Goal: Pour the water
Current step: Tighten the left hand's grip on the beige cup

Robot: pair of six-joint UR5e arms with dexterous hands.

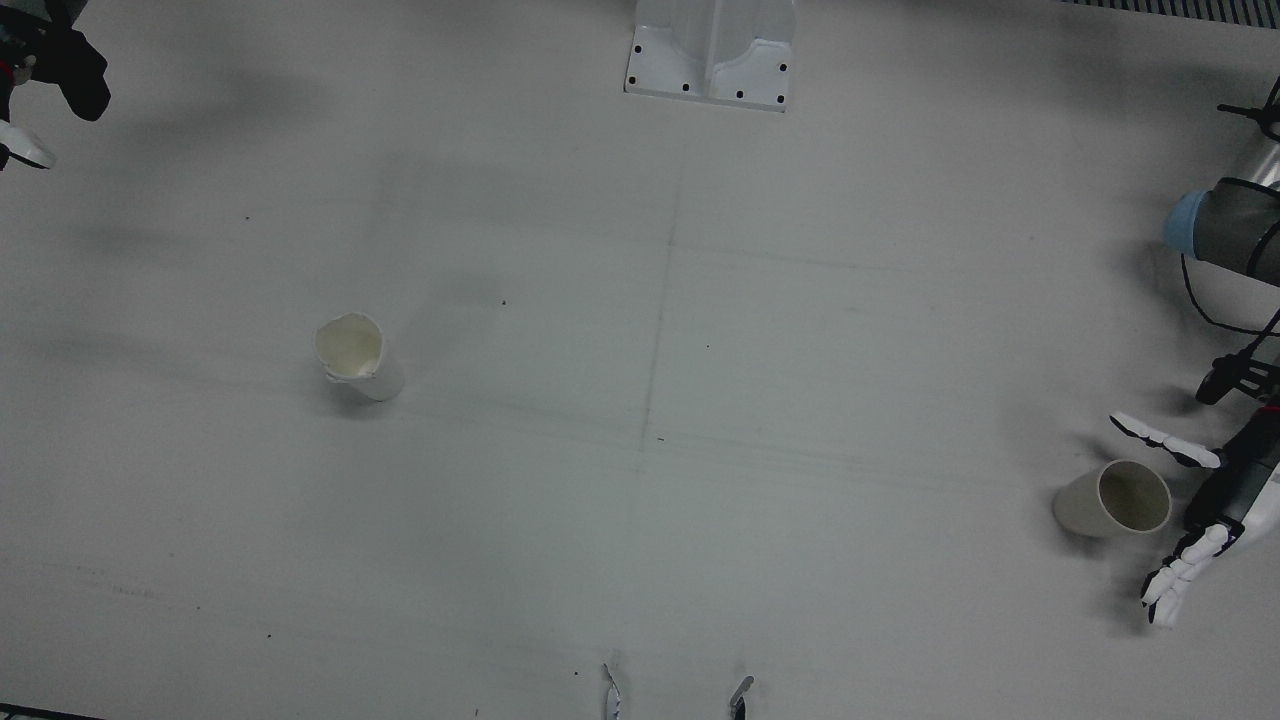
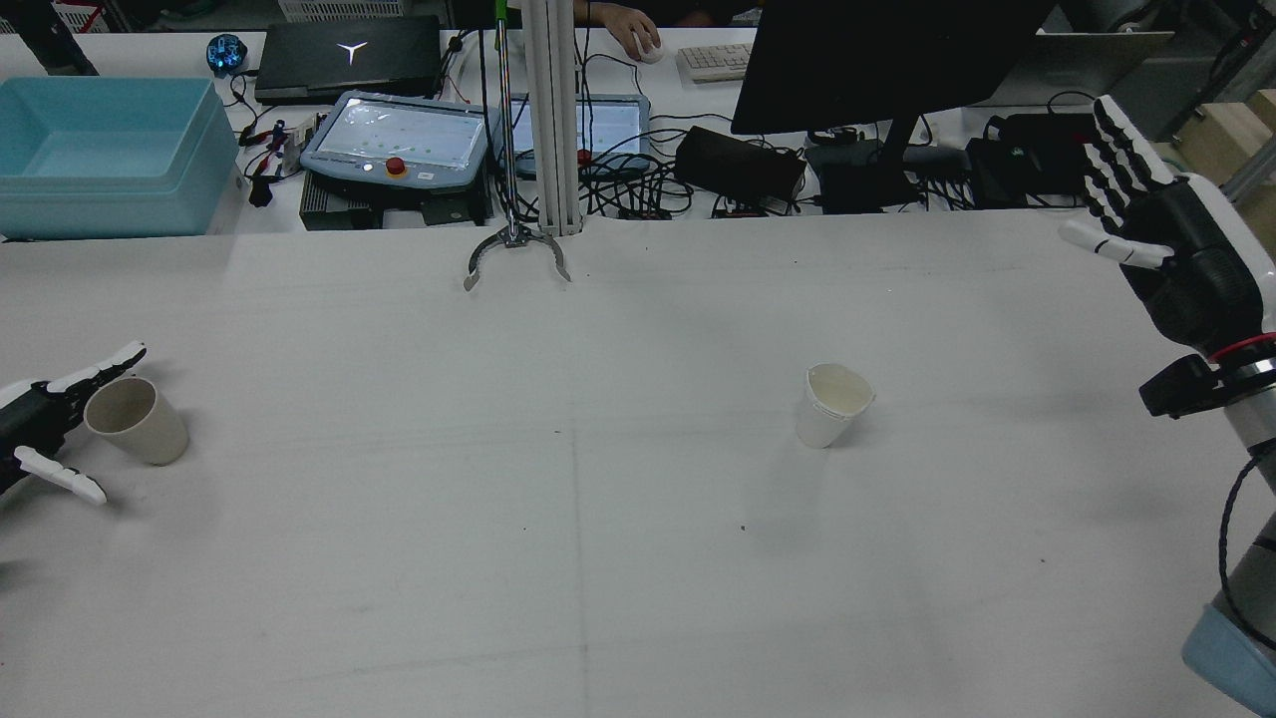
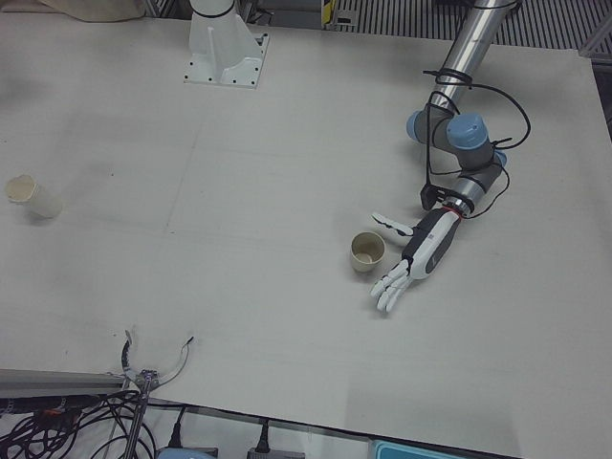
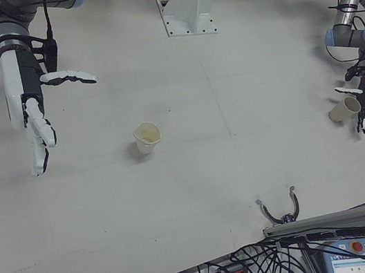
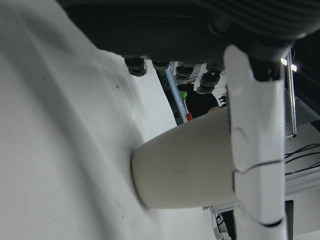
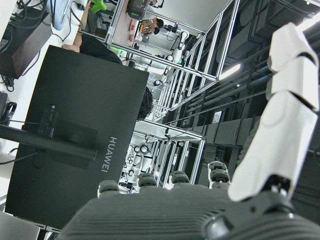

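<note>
A beige paper cup (image 1: 1115,498) (image 2: 137,420) stands near the table's edge on my left arm's side. My left hand (image 1: 1200,520) (image 2: 40,429) (image 3: 421,251) is open beside it, low over the table. Its thumb and fingers are spread to either side of the cup's mouth. In the left hand view one finger (image 5: 255,150) lies along the cup (image 5: 185,167); I cannot tell if it touches. A white cup (image 1: 357,357) (image 2: 832,405) (image 4: 145,137) with a dented rim stands alone on the other half. My right hand (image 2: 1156,239) (image 4: 29,99) hangs open, high and far from it.
The arm pedestal (image 1: 712,55) stands at the table's back middle. A metal claw tool (image 2: 516,254) hangs at the far edge. Beyond it are a blue bin (image 2: 100,150), a teach pendant (image 2: 399,140), a monitor (image 2: 877,60) and a person's hand (image 2: 638,35) on a mouse.
</note>
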